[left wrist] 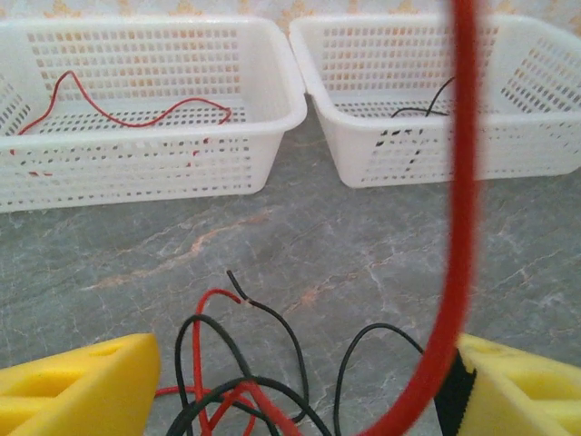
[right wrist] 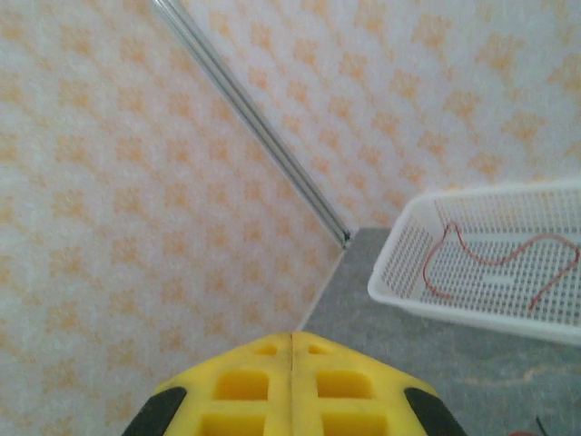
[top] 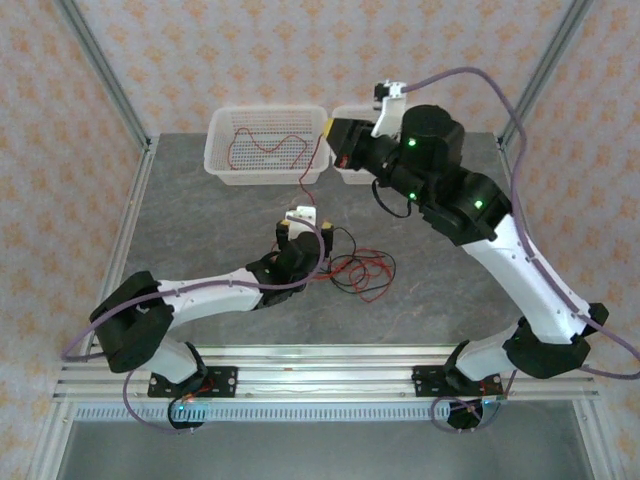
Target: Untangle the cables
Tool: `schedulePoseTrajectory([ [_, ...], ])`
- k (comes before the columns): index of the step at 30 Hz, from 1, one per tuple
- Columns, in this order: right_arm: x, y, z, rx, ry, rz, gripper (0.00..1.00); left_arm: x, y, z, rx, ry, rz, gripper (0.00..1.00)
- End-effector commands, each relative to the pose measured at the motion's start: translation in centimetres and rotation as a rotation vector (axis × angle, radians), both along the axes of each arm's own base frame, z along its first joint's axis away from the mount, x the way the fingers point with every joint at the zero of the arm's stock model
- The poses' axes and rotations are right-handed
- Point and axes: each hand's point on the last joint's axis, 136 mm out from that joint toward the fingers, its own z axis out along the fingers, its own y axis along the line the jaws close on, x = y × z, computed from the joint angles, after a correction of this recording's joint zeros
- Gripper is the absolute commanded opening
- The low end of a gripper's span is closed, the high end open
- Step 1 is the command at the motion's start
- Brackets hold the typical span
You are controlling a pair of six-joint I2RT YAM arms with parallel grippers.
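While right claw clamps the raised red cable, left claw, jaws apart astride it: close low beside tangle, draw gently, sparing black loops.

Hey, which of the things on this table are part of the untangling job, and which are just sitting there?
Part of the job:
- tangle of red and black cables
- raised red strand
- red cable in the left basket
- black cable in the right basket

Not part of it:
- purple-grey arm cables
- metal frame rail
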Motion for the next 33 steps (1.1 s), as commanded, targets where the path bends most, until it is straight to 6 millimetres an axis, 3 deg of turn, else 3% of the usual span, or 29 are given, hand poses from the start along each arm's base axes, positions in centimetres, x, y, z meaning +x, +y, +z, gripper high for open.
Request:
schedulePoseTrajectory([
  [1,-0.1,-2.4,4.1,0.038,-0.096,-0.077,0.00,0.5,0.3,-0.7,-0.004,-0.020,0.039,0.78],
  [13,-1.9,-6.9,12.3,0.188,-0.308,-0.186,0.00,0.4,3.2,-9.6,-0.003,0.107,0.102,0.75],
  [20,-2.6,-9.1,16.3,0.271,-0.439,-0.271,0.00,0.2,4.5,-13.5,-0.013,0.175,0.125,0.74],
  [25,-3.3,-10.5,19.2,0.343,-0.548,-0.318,0.00,0.1,4.9,-15.0,-0.018,0.204,0.133,0.73],
  [33,-3.6,-10.9,22.4,0.413,-0.687,-0.363,0.00,-0.3,5.4,-15.9,-0.029,0.220,0.133,0.73],
])
